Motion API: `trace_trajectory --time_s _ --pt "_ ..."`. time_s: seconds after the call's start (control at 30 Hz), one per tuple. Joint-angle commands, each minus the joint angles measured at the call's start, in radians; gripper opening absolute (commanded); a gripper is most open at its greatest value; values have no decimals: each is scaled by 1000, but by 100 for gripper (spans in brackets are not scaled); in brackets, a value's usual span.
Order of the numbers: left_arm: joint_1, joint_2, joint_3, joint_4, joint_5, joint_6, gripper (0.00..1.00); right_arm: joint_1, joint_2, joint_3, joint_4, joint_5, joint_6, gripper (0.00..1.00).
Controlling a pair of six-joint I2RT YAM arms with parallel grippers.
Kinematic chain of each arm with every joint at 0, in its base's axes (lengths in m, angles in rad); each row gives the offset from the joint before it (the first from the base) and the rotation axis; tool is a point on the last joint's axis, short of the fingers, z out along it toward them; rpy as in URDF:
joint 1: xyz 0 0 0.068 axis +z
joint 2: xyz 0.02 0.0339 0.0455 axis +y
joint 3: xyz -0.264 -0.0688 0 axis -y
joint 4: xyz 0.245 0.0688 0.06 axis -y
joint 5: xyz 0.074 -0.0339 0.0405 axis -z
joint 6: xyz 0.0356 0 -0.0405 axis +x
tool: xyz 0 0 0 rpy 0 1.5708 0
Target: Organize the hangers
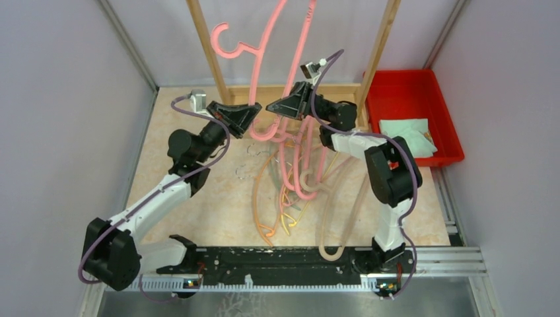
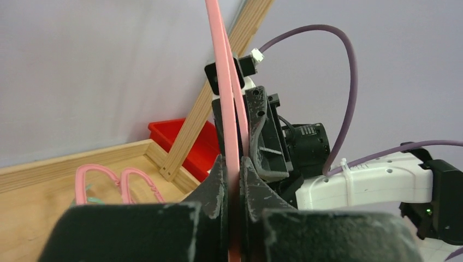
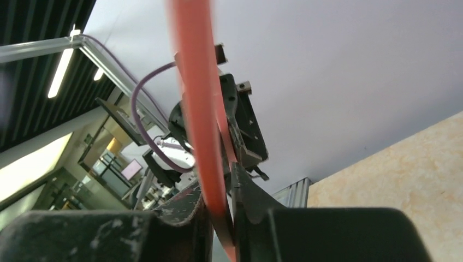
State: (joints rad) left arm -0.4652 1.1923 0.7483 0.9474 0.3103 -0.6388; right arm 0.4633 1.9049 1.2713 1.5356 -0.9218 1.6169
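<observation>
Where the wooden rack frame (image 1: 206,59) stands at the back of the table (image 1: 198,198), the left gripper (image 1: 254,113) sits between its 2 posts. Its jaws are closed down to the thickness of a thin strand of the pink hanger (image 1: 264,49), which they pinch. In the left wrist view that strand runs straight up out of the fingers (image 2: 215,185). The pink hanger is raised between the posts, long axis roughly upright. Its hook is on the side of the left post and its arms rise out of the top of the overhead view. The right gripper (image 1: 276,105) faces the left one almost tip to tip, its jaws starting to open around a pink strand that climbs steeply away. In front of the frame, the other hangers (image 1: 300,188), pink, beige, orange and yellow, lie tangled on the table, mostly lengthwise front to back. Right of the frame's right post sits a red bin (image 1: 409,86) holding pale green packets (image 1: 409,135).
</observation>
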Motion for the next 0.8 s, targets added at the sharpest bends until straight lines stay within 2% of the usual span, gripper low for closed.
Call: trace_trajectory --time_s 0.0,0.03,0.07,0.1,0.2,0.4,0.77 --pt "-5 -76 98 -273 -68 231 0 -45 -43 -75 192 23 66 26" --pt "-6 -89 125 -362 -113 277 0 -66 -38 -102 192 24 66 64" --pt "-6 -96 155 -429 -168 318 0 -86 -34 -127 192 22 65 94" --pt "-6 -101 185 -490 -222 354 0 -107 -29 -150 192 21 64 98" --pt "-6 -97 251 -573 -311 431 0 -151 -32 -208 190 7 43 99" --pt "-6 -26 368 -626 -354 486 0 -187 -50 -265 190 -36 40 99" --pt "15 246 809 -968 -345 554 0 -206 -137 -407 190 -54 26 99"
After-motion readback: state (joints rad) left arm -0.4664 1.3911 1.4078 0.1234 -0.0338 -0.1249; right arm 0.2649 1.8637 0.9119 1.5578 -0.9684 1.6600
